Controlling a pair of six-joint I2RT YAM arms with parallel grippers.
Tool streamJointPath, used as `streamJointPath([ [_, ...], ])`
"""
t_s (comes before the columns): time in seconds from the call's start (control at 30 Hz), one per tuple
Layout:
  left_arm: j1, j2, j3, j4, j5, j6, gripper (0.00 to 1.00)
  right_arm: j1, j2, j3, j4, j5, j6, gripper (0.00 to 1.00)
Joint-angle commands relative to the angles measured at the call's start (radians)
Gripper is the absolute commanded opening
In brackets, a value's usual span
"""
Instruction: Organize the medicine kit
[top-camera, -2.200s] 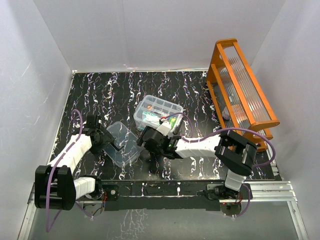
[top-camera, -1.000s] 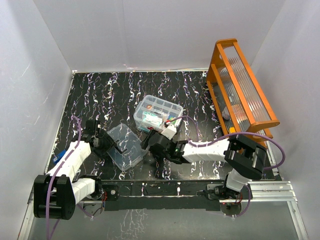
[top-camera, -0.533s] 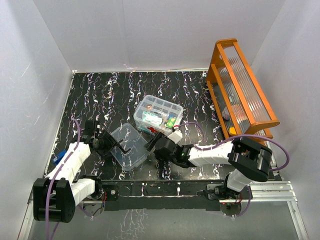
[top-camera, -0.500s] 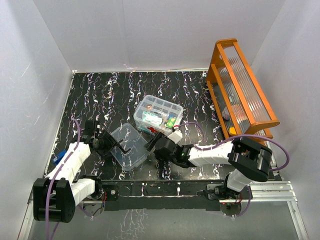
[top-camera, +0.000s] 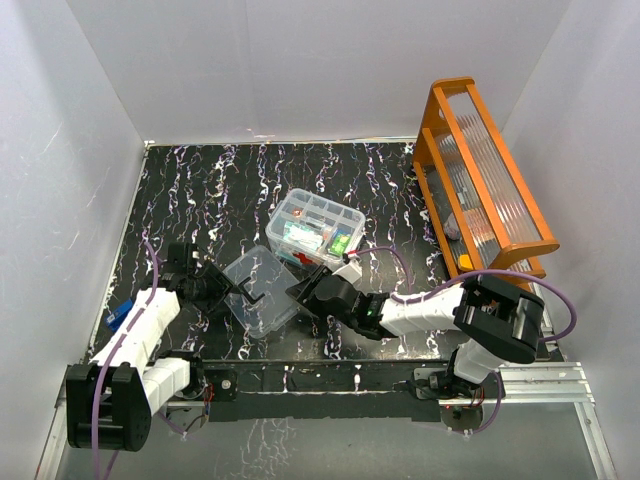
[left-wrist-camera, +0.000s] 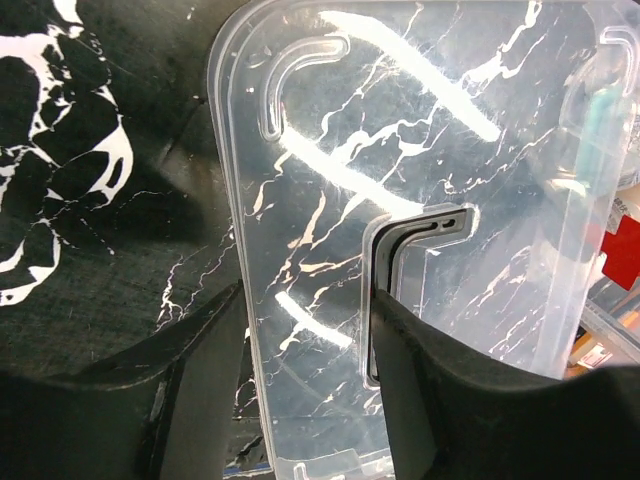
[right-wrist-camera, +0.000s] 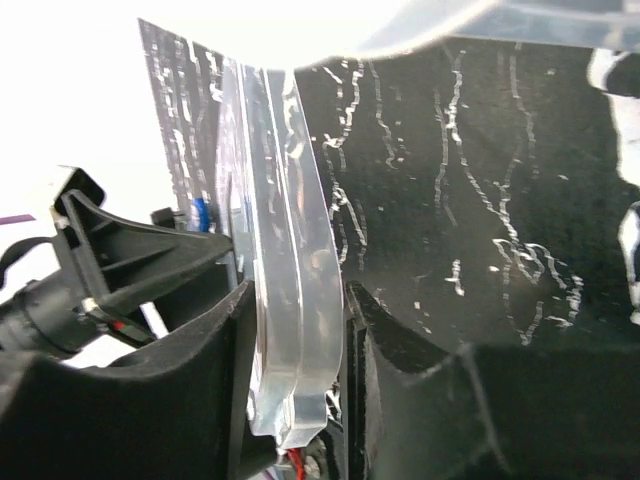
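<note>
The medicine kit's clear box (top-camera: 313, 228) stands mid-table with its divided tray of small items on top and a red cross (top-camera: 300, 258) on its near side. Its clear lid (top-camera: 262, 290) with the black handle (left-wrist-camera: 400, 250) hangs tilted just left of the box, held from both ends. My left gripper (top-camera: 222, 292) (left-wrist-camera: 308, 370) is part open on the lid, one finger at the outer edge and the other against the handle. My right gripper (top-camera: 305, 295) (right-wrist-camera: 295, 330) is shut on the opposite rim of the lid (right-wrist-camera: 290, 250).
A tall orange rack (top-camera: 485, 185) with ribbed clear panels stands along the right wall. A small blue object (top-camera: 115, 315) lies at the table's left edge. White walls enclose the black marbled table (top-camera: 200, 190). The box sits close behind the right wrist.
The lid has come up off the table and shifted right toward the box with the left gripper. The right gripper moved onto its right rim and closed on it.
</note>
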Motion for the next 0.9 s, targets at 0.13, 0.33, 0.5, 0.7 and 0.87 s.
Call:
streamJointPath([
  [0.13,-0.002,-0.049,0.006,-0.057,0.038,-0.016,0.47,0.003,-0.038,-0.003,0.11,-0.033,-0.025,0.21],
  [0.33,-0.003,-0.072,0.081,-0.158,-0.071,0.015,0.66,0.003,-0.067,0.016,0.106,-0.067,-0.101,0.18],
  [0.5,-0.002,-0.108,0.222,-0.268,-0.231,0.055,0.74,0.004,-0.121,0.063,0.043,-0.098,-0.194,0.13],
  [0.7,-0.003,-0.133,0.387,-0.337,-0.36,0.106,0.76,-0.024,-0.206,0.17,-0.078,-0.13,-0.273,0.1],
  [0.87,-0.002,-0.12,0.524,-0.363,-0.406,0.139,0.76,-0.107,-0.197,0.269,-0.144,-0.276,-0.236,0.07],
])
